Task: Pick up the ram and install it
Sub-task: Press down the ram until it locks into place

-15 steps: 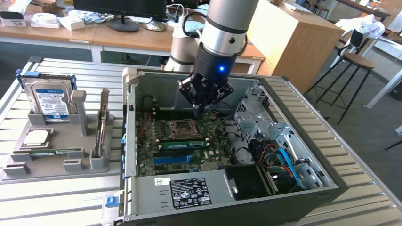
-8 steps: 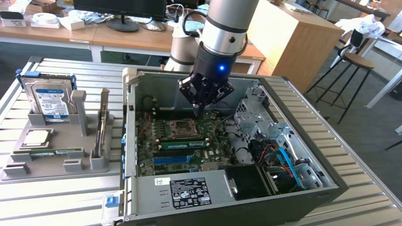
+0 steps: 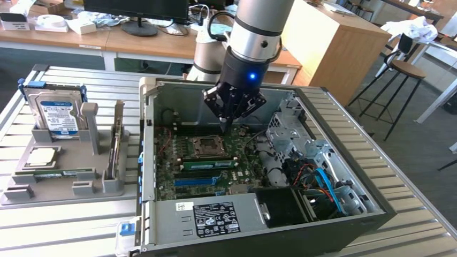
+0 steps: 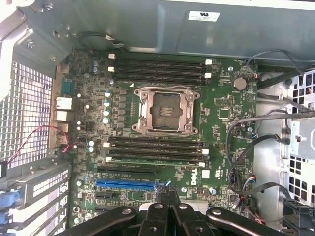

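Lab/office room: desks and a monitor along the back, stools on the exterior view's right. The work sits on a slatted metal table carrying an open computer case lying on its side.

Hand: fingers fully together with nothing between them. In the wrist view the hand shows two dark fingers pressed flat against each other, empty. It hangs inside the case, well above the motherboard, above the empty processor socket and a little toward the back wall of the case.

Outward from there: below the socket in the exterior view, a green stick with pale labels stands in one of the memory slots. I take this to be the ram. The wrist view shows the ram as a thin green edge in the slot bank nearest the hand, apart from the fingers. I cannot tell whether the end latches are fully home. A blue expansion slot lies just beyond it.

At the exterior view's left, well apart from the hand, a grey holder carries a hard drive standing upright, a square silver processor chip and a second green stick lying flat.

Handling note (judgement): the ram should be light, stiff and thin, and easy to crack or twist. Best gripped across the flat faces near mid-length or by the bare long edge. Keep off the contact edge, and press evenly along the slot.
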`<state>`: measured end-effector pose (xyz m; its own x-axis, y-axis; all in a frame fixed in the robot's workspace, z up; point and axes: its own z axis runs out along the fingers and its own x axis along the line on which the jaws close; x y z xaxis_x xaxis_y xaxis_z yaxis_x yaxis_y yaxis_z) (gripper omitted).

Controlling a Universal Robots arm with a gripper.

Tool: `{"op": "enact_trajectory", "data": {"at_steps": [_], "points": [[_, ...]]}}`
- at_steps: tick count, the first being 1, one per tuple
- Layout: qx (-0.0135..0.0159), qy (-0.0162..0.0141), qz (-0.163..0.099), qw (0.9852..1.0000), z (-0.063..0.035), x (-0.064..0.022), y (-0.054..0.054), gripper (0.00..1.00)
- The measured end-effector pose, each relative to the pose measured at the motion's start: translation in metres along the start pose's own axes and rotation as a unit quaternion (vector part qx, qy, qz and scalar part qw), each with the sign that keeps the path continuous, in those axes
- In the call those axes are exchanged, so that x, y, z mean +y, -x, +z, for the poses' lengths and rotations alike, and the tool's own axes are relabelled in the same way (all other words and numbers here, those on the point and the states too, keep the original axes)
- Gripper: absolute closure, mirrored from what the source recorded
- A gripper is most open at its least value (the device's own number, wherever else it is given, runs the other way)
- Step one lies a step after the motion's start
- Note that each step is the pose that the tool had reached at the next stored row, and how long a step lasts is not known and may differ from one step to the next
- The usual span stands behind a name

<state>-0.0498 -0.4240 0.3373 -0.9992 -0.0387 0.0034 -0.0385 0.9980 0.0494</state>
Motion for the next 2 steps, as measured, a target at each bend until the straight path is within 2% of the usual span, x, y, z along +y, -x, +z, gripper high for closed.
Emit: {"op": "enact_trajectory", "data": {"at_steps": [2], "points": [[0.0000, 0.0000, 0.000, 1.0000, 0.0000, 0.0000, 0.0000, 0.90]]}}
